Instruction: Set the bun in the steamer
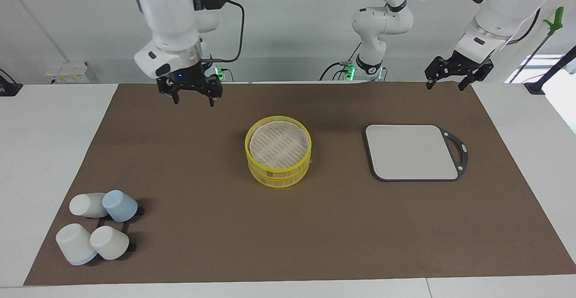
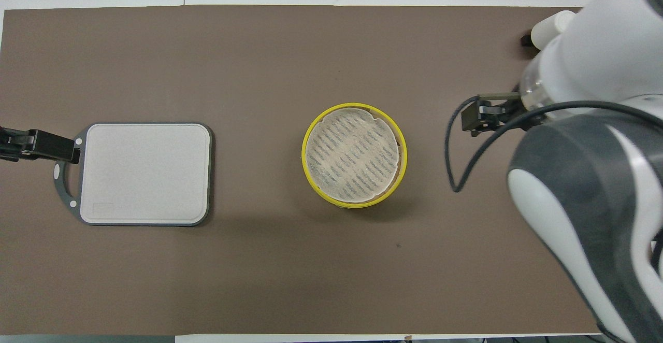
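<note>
I can read nothing for certain from here: the right arm carries a line of dark lettering up its white housing, but it is too small for me to make out.

Steamer at frame centre on brown mat, woven lid on. Grey board at centre left, handle toward frame edge. Left gripper at left edge; right gripper at upper right, arm filling right side.
</note>
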`<state>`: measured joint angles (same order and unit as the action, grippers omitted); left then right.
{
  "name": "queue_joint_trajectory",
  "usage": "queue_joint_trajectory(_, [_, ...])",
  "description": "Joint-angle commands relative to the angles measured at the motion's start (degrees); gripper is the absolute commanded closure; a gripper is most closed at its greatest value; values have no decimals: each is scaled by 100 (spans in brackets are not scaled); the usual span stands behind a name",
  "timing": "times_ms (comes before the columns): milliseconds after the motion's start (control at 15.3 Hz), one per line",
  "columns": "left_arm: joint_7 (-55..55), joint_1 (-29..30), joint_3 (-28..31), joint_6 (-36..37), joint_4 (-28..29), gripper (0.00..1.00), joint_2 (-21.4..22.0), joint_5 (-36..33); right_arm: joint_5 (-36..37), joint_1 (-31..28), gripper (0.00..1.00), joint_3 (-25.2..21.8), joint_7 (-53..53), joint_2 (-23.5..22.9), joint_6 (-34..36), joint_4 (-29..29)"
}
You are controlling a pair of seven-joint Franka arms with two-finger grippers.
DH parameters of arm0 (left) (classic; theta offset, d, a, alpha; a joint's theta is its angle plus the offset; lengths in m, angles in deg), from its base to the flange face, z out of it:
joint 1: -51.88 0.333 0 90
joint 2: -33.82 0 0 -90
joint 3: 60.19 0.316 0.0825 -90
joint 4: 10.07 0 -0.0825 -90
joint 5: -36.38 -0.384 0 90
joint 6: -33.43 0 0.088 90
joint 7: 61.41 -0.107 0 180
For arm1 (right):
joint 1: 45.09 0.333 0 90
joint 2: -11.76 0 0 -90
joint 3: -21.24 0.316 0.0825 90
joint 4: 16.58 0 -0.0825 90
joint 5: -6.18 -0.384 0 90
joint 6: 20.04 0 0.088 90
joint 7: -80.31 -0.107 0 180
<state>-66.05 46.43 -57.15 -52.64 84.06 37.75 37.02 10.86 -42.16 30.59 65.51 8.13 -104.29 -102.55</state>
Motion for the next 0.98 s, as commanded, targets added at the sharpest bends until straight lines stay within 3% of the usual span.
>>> queue_joint_trajectory(0, [-55,9,3,-103,63,0,64,68,-177,-581,0,85,346,424,311,-297])
queue_joint_trajectory(196, [-73,9,3,-103,63,0,63,50,-177,-768,0,-55,696,504,419,-297])
queue_joint_trajectory(327, [-64,0,3,-94,63,0,55,41,-177,-681,0,-196,811,522,366,-341])
queue_joint_trajectory(523, [-55,0,3,-85,63,0,63,41,-168,-110,0,-837,829,461,24,-297])
queue_joint_trajectory(915, [-64,9,3,-94,71,0,64,41,-230,-82,0,-1251,1119,434,-55,-332])
